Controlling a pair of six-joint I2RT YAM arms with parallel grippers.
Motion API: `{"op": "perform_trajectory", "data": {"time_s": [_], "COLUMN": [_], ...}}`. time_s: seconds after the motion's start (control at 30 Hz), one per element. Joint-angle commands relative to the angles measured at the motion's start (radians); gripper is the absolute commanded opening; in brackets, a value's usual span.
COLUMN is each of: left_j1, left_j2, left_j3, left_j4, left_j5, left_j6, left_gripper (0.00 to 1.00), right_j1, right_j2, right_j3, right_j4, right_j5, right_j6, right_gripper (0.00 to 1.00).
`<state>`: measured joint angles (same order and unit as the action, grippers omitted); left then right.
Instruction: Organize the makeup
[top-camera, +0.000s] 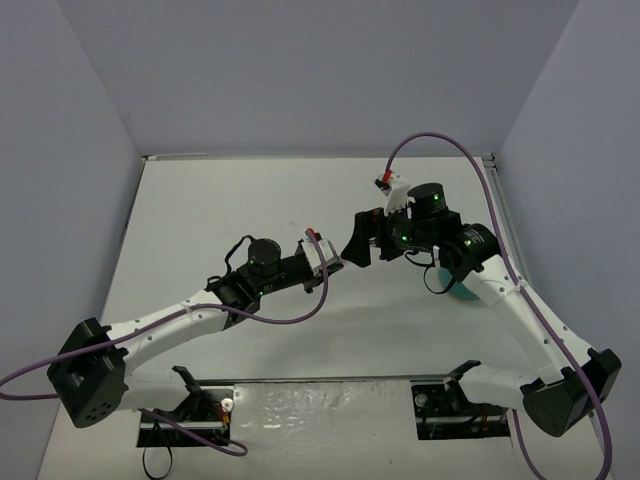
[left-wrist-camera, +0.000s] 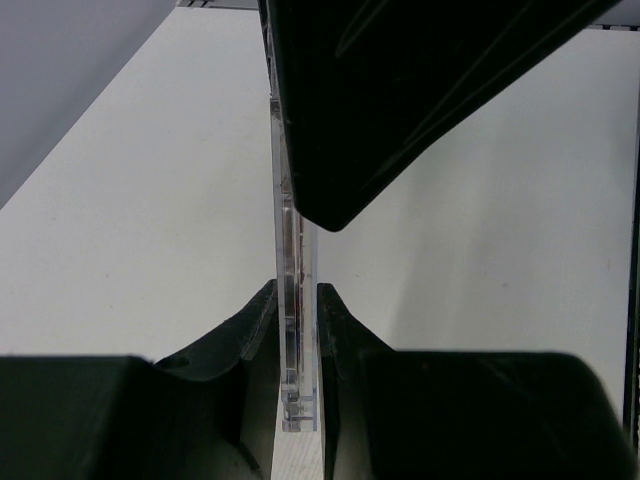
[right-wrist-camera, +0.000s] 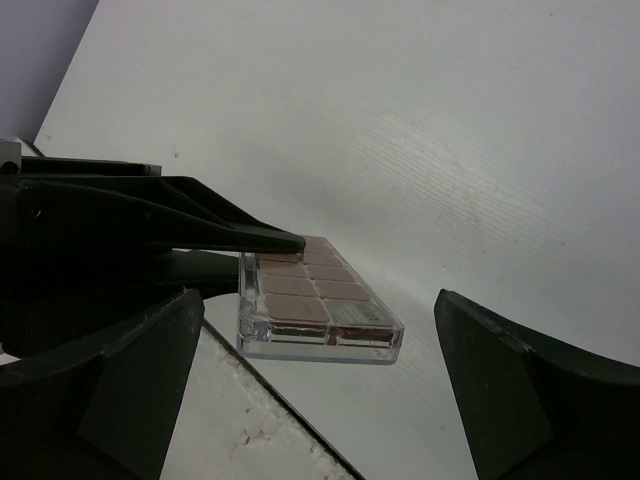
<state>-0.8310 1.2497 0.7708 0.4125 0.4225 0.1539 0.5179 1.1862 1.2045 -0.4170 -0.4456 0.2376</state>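
My left gripper (top-camera: 328, 264) is shut on a flat clear palette with brown-pink pans (top-camera: 337, 261) and holds it above the table at mid-centre. In the left wrist view the palette (left-wrist-camera: 297, 250) stands edge-on between the left gripper (left-wrist-camera: 297, 292) fingers. My right gripper (top-camera: 357, 245) is open just beyond the palette's free end. In the right wrist view the palette (right-wrist-camera: 315, 300) lies between the wide-open fingers (right-wrist-camera: 110, 380) of the right gripper (right-wrist-camera: 318, 300), not touching them, with the left gripper's fingers (right-wrist-camera: 200, 235) clamped on its far end. The other makeup is hidden or out of view.
A round teal tub (top-camera: 464, 292) shows partly under the right arm's forearm. The white table (top-camera: 220, 200) is walled by grey panels at the back and both sides. Purple cables loop over both arms.
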Motion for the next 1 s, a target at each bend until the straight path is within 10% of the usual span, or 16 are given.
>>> {"op": "perform_trajectory", "data": {"time_s": [0.0, 0.63, 0.8, 0.9, 0.97], "left_j1": [-0.011, -0.024, -0.026, -0.028, -0.028], "left_j2": [-0.009, 0.008, 0.014, 0.016, 0.016], "left_j3": [0.045, 0.038, 0.038, 0.042, 0.044], "left_j4": [0.140, 0.160, 0.167, 0.161, 0.144], "left_j5": [0.019, 0.039, 0.033, 0.026, 0.016], "left_j6": [0.022, 0.024, 0.024, 0.021, 0.013], "left_gripper": [0.00, 0.00, 0.00, 0.03, 0.35], "right_j1": [0.001, 0.001, 0.001, 0.001, 0.001], "right_j2": [0.013, 0.013, 0.015, 0.007, 0.002], "right_j3": [0.053, 0.050, 0.043, 0.039, 0.045], "right_j4": [0.026, 0.020, 0.017, 0.006, -0.023], "right_j5": [-0.007, 0.014, 0.011, 0.025, 0.048], "right_j6": [0.015, 0.005, 0.011, 0.010, -0.003], "right_gripper": [0.97, 0.68, 0.19, 0.06, 0.00]}}
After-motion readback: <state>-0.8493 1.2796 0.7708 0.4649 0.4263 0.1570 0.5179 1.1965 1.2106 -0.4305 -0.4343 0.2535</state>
